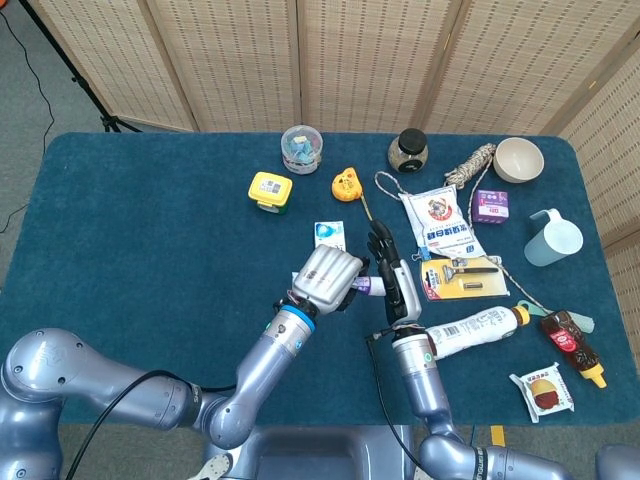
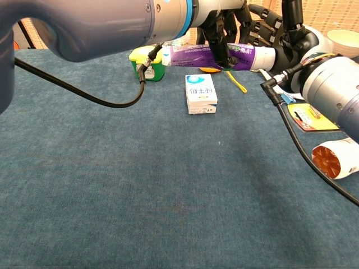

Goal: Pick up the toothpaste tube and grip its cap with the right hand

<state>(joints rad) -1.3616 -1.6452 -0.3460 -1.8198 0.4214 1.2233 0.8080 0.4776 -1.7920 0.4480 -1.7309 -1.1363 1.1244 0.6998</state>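
While its dark fingers curl down around the purple barrel, the left hand holds the toothpaste tube lifted clear of the blue table, lying roughly level just above and in front of the small white-and-blue box. Seen from the head view, the silver back of that hand faces up, and its forearm runs back and down from the tube toward the robot's left shoulder.

At the tube's other end, the white cap points into the right hand. That hand's black fingers stretch out open past the cap, partly spread and stacked one above another in the chest view; whether they touch it cannot be told. Its wrist lies nearly level beside the tube, with the grey forearm running straight toward the near edge of the table.

Beyond the tube lie a yellow-and-green case and a yellow tape measure; to the right of the tube lies a razor pack.
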